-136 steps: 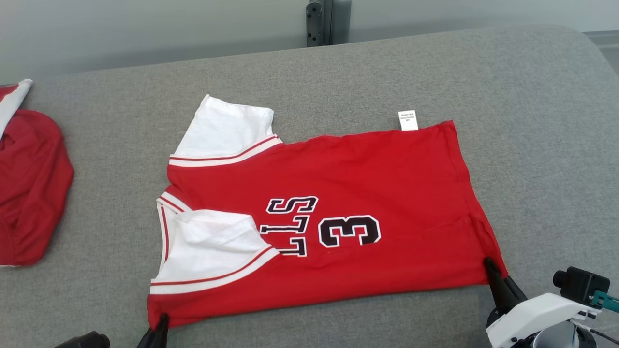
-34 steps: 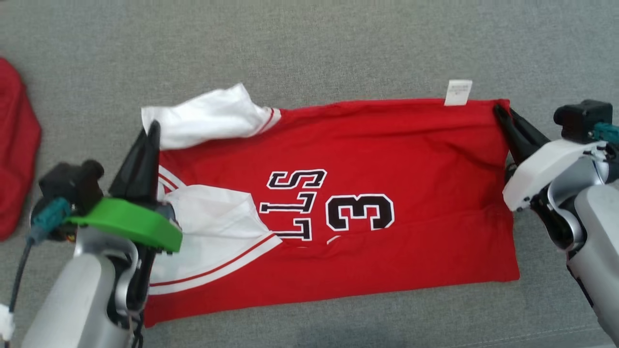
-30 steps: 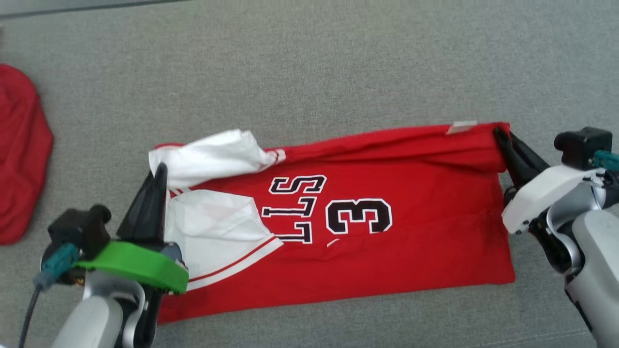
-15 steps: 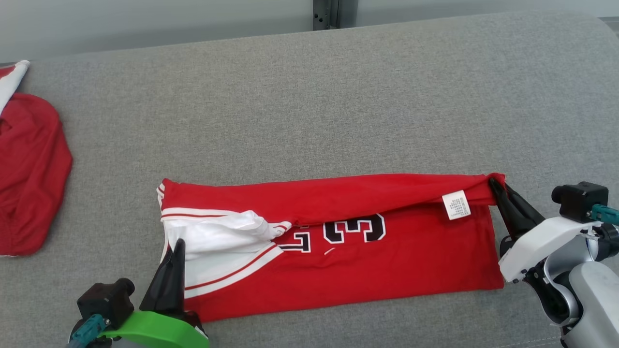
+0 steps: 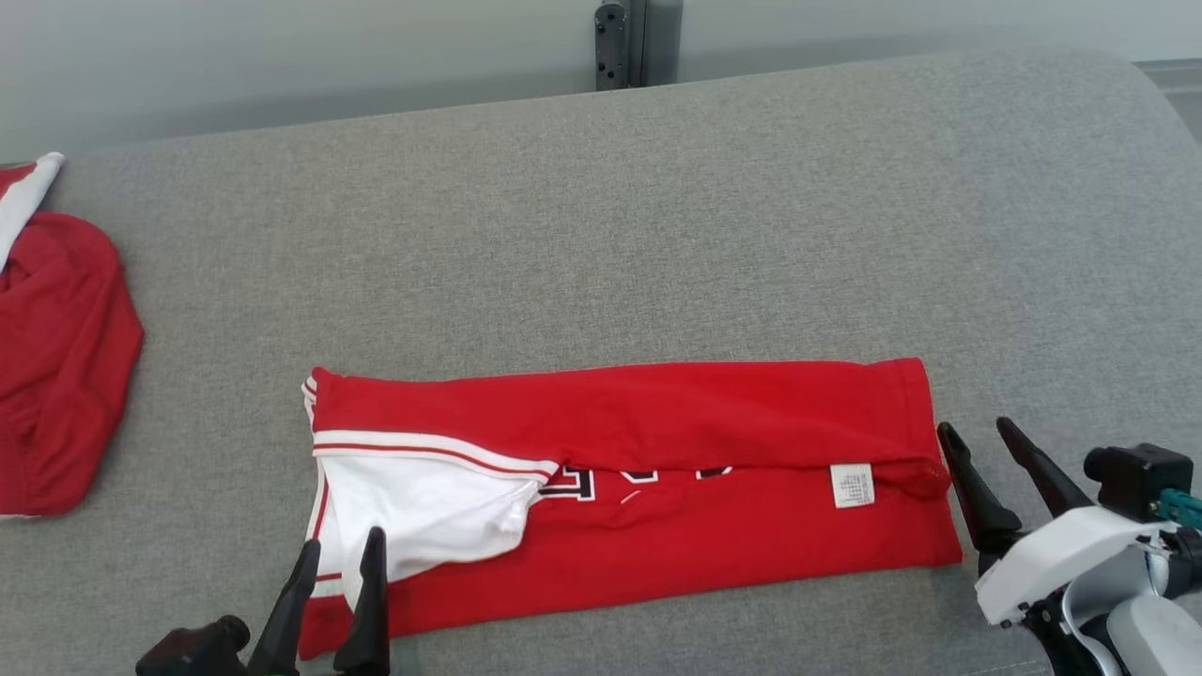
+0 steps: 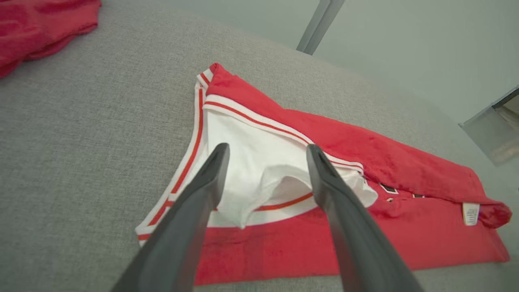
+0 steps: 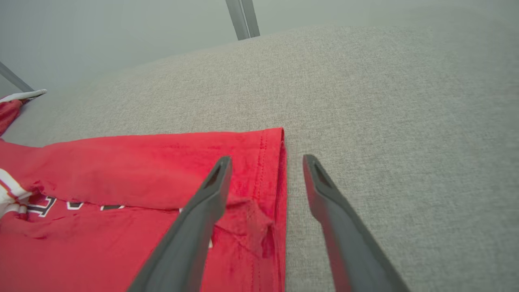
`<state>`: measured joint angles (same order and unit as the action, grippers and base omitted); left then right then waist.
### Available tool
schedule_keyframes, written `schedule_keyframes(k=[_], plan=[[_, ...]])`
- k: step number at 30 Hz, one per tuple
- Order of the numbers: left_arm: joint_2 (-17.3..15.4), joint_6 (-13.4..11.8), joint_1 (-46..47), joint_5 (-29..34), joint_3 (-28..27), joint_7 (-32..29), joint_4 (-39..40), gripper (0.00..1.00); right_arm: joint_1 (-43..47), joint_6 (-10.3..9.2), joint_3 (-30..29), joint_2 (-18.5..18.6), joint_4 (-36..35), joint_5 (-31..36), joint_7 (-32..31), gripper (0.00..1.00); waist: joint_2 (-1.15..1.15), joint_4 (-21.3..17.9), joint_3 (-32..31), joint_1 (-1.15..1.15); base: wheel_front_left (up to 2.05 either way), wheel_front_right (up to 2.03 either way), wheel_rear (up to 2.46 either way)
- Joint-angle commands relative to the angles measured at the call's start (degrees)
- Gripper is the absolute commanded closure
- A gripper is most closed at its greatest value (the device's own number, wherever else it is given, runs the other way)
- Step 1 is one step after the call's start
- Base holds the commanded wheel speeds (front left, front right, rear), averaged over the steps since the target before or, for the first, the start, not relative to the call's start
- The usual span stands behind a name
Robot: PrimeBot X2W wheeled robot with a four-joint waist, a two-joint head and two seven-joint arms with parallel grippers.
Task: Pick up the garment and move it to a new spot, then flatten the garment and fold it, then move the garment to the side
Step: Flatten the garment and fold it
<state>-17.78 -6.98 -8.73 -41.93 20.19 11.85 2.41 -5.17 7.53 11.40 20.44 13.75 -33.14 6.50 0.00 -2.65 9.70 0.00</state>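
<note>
The garment (image 5: 657, 441), a red jersey with white striped sleeves, lies on the grey table folded lengthwise into a long band, its far half laid over the near half and covering most of the black lettering. A white label (image 5: 853, 485) shows near its right end. My left gripper (image 5: 343, 552) stands open over the white sleeve (image 6: 263, 162) at the band's left near corner, holding nothing. My right gripper (image 5: 977, 434) is open just off the hem at the right end (image 7: 275, 170), one finger over the cloth and one over bare table.
A second red garment (image 5: 56, 357) lies bunched at the table's left edge. The grey fabric table (image 5: 657, 235) stretches wide behind the jersey to a pale wall with a dark metal post (image 5: 624, 42). The table's right corner curves away.
Both grippers have let go of the folded-over edge and now stand open. The top flap has settled down over the numbers. The camera has tilted back up.
</note>
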Motion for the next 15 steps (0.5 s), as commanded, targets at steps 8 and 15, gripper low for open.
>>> schedule_keyframes(k=[8,15], plan=[[-0.91,-0.93,-3.23,0.63,-1.87,1.47,4.05,0.0,5.35,-0.07,-6.67,-2.06,-2.05,1.32,0.28,0.0,0.0,-0.99,-1.91,0.0,0.0,0.0,0.0],[0.74,-1.65,1.1,2.07,-2.45,2.32,2.03,0.0,1.54,-0.07,-7.12,-4.77,-0.69,4.52,-3.46,0.0,0.0,-0.51,-2.32,0.0,0.0,0.0,0.0]])
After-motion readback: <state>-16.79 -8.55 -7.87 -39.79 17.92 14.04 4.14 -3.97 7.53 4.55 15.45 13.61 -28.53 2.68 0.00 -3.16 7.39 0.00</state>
